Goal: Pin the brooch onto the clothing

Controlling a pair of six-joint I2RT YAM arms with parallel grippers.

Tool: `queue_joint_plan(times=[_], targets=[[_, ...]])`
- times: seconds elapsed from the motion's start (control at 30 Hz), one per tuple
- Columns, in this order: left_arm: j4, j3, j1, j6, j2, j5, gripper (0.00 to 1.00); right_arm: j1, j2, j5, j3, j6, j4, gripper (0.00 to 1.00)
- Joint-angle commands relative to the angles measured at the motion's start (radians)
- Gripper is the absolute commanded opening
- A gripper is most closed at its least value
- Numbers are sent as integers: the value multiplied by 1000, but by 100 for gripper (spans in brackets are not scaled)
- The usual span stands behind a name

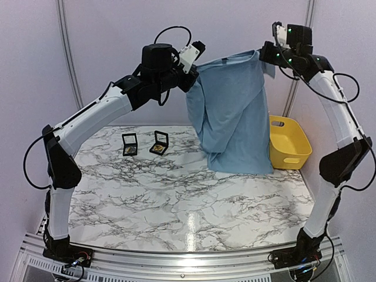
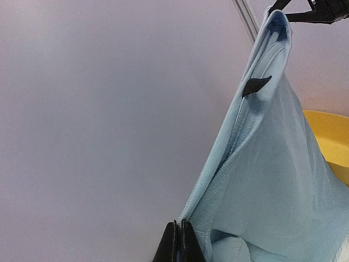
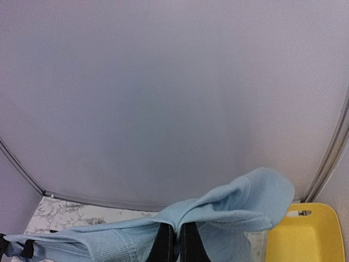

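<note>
While left arm (image 1: pixel 94 114) and right arm (image 1: pixel 338 111) reach high | both jaws clamp clothing (image 1: pixel 232 117)

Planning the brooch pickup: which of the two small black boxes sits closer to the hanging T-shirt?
The box on the yellow bin's side; the other box lies farther from the T-shirt.

We note the light blue T-shirt (image 1: pixel 232 117) hanging from its top edge, draped in folds; a gold brooch (image 1: pixel 157 148) lies in an open black case (image 1: pixel 161 138).
</note>
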State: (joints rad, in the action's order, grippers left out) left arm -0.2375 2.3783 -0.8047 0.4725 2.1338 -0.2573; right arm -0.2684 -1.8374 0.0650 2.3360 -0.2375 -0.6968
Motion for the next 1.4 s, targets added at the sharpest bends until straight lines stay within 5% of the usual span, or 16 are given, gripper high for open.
queue_joint_plan(times=[0.0, 0.23, 0.4, 0.6, 0.63, 0.67, 0.73, 0.87, 0.97, 1.03, 1.17, 1.37], targets=[[292, -10, 10, 118, -125, -77, 0, 33, 94, 195, 102, 107, 137, 0], [187, -247, -22, 208, -192, -35, 0, 33, 489, 247, -571, 85, 264, 0], [-28, -511, -82, 235, -278, 6, 0, 17, 671, 122, -958, -45, 178, 0], [-328, -828, -170, 192, -369, 318, 3, -170, 721, 62, -1277, -251, -51, 0], [-362, -862, -180, 183, -364, 371, 18, -186, 721, 27, -1325, -276, -66, 0], [-395, -884, -190, 172, -353, 422, 43, -194, 723, -10, -1368, -315, -84, 0], [-452, -902, -195, 141, -328, 465, 70, -198, 733, -85, -1450, -339, -83, 0], [-453, -953, -183, 58, -371, 502, 82, -194, 737, -13, -1502, -342, -127, 2], [-363, -1011, -110, -99, -441, 512, 83, -184, 708, 2, -1497, -338, -172, 46], [-290, -1053, -32, -247, -474, 489, 82, -172, 691, 88, -1447, -356, -244, 60], [-139, -1165, 62, -555, -502, 358, 80, -200, 726, 289, -1265, -356, -240, 63], [67, -1359, 91, -740, -608, 152, 82, -515, 496, 158, -1229, -177, 156, 57]])
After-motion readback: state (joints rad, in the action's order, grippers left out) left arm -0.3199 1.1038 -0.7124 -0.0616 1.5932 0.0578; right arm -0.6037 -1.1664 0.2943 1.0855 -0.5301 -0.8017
